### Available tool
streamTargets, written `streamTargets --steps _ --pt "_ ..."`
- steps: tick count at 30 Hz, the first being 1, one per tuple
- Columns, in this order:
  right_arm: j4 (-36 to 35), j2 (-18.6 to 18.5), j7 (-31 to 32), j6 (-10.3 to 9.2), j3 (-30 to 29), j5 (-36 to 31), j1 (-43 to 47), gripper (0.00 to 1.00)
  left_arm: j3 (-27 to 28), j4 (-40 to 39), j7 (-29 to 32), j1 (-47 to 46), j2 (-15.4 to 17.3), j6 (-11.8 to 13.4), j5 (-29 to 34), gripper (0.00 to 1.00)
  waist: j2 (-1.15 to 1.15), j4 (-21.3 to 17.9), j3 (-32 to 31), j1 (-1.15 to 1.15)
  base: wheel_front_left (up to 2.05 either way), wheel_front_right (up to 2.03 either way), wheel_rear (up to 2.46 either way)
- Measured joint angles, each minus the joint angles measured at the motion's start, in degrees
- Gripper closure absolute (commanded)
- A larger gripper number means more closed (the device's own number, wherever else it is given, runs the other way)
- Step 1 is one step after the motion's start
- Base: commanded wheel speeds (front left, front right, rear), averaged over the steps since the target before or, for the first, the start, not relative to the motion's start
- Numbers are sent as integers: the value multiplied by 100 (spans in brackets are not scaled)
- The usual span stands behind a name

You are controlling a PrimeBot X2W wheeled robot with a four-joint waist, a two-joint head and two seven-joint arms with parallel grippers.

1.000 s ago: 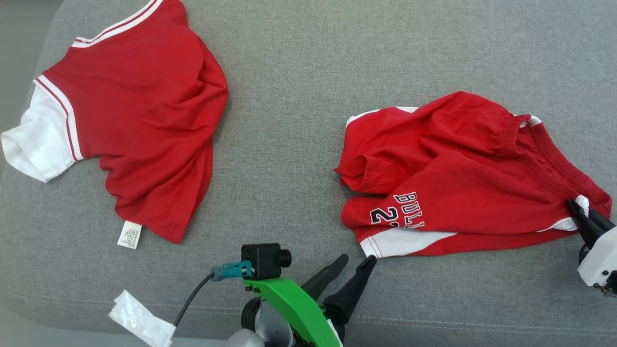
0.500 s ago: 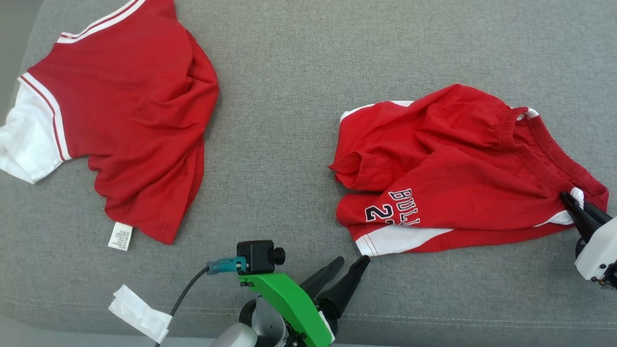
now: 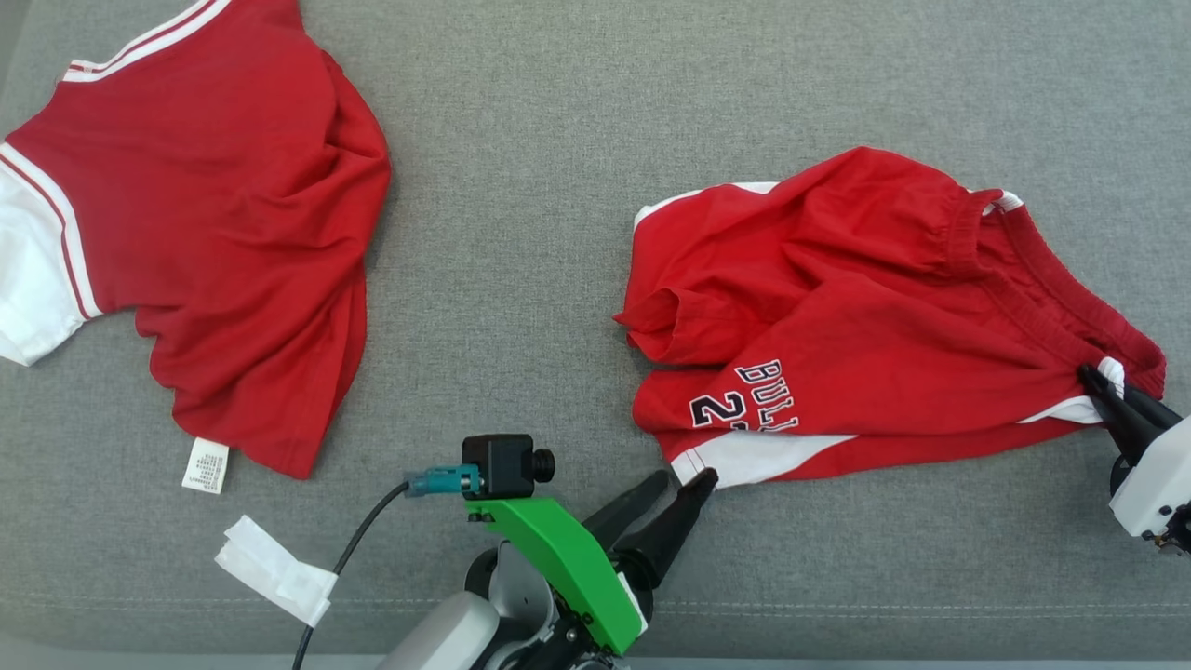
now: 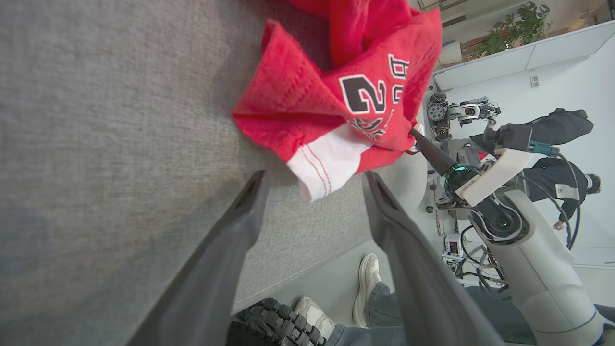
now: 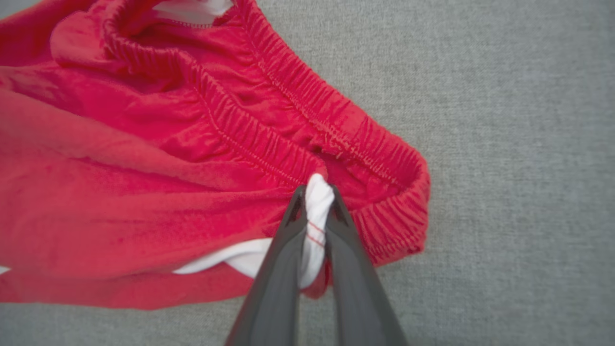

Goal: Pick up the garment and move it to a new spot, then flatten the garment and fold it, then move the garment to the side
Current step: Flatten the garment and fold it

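- t-shirt [image 3: 205, 233] lies at the left of the cushion [image 3: 521, 186], shorts [image 3: 865, 316] at the right, well apart
- left gripper [image 3: 685, 477] up front, right at the shorts' near-left corner
- right gripper [image 5: 314, 206] at the shorts' right end, on the waistband
- white tape on the left gripper's cable lies in front of the t-shirt

red shirt [image 3: 205, 233] clipped by head view's top and left edges. shorts [image 3: 865, 307] lettering half tucked under a fold. care label [image 3: 206, 465] text too small to read.

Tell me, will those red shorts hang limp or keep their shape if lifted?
Probably limp: the red shorts lie crumpled in soft folds on the grey cushion. Likely light, since the right end effector holds them by one pinched white corner. Slipping seems unlikely: cloth bunches in that pinch.
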Motion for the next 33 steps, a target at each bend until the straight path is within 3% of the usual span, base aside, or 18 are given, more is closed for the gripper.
streamTargets --steps 20,21,22,23,24,27,29,31,33 --pt "53 44 -34 0 12 5 -86 100 -257 198 -79 -281 -4 -108 -126 0 0 -56 60 0 0 0 0" --pt "55 45 -34 0 14 5 -86 100 -271 209 -80 -283 -4 -109 -132 13 0 -61 62 0 0 0 0" --pt "57 46 -35 0 16 5 -89 100 -281 214 -85 -288 -4 -109 -140 37 0 -67 64 0 0 0 0" --pt "58 48 -37 0 19 5 -91 100 -290 220 -86 -297 -4 -110 -142 48 0 -72 65 0 0 0 0" --pt "60 53 -51 0 21 5 -92 100 -302 225 -86 -312 -4 -112 -149 55 0 -78 66 0 0 0 0" --pt "69 66 -52 0 36 5 -103 100 -324 253 -135 -357 -4 -153 -165 63 0 -97 69 0 0 0 0" --pt "77 73 -52 1 37 5 -114 100 -366 276 -135 -398 -4 -154 -166 84 0 -109 72 0 0 0 0" --pt "83 77 -59 1 38 5 -117 100 -396 288 -136 -408 -4 -166 -172 98 0 -117 74 0 0 0 0" --pt "93 79 -60 1 42 5 -123 100 -427 307 -136 -419 -4 -179 -178 100 0 -123 75 0 0 0 0"
